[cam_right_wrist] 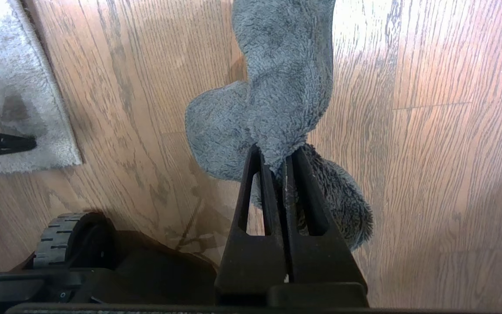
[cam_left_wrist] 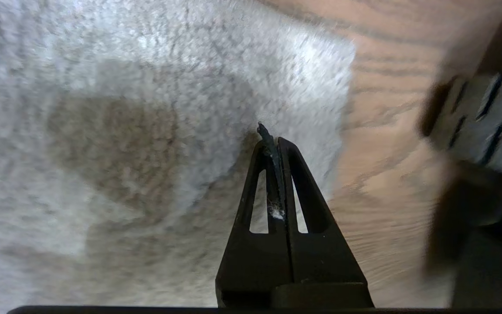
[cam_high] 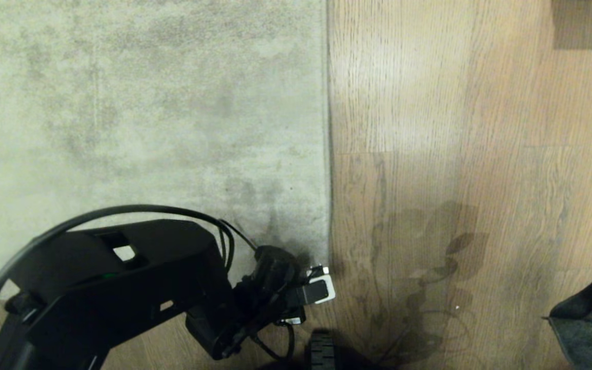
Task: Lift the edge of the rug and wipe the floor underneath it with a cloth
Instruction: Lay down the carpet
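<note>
The pale grey rug (cam_high: 147, 118) lies flat on the wood floor (cam_high: 455, 128). Its straight rug edge (cam_high: 328, 154) runs down to a square corner (cam_high: 326, 293). My left gripper (cam_high: 316, 293) hovers right at that corner. The left wrist view shows this gripper (cam_left_wrist: 273, 138) shut, with only a wisp of lint between its fingers, over the pile just inside the rug edge (cam_left_wrist: 342, 109). My right gripper (cam_right_wrist: 273, 152) is shut on the dark grey cloth (cam_right_wrist: 286, 65), which hangs over bare floor (cam_right_wrist: 429, 174). In the head view the cloth (cam_high: 591, 318) shows at the lower right.
A wheel of my base (cam_high: 321, 352) sits just below the rug corner, also seen as a ribbed wheel (cam_right_wrist: 59, 233) in the right wrist view. A dark rectangular patch (cam_high: 589, 23) lies at the far right of the floor. A leafy shadow (cam_high: 429, 267) falls on the planks.
</note>
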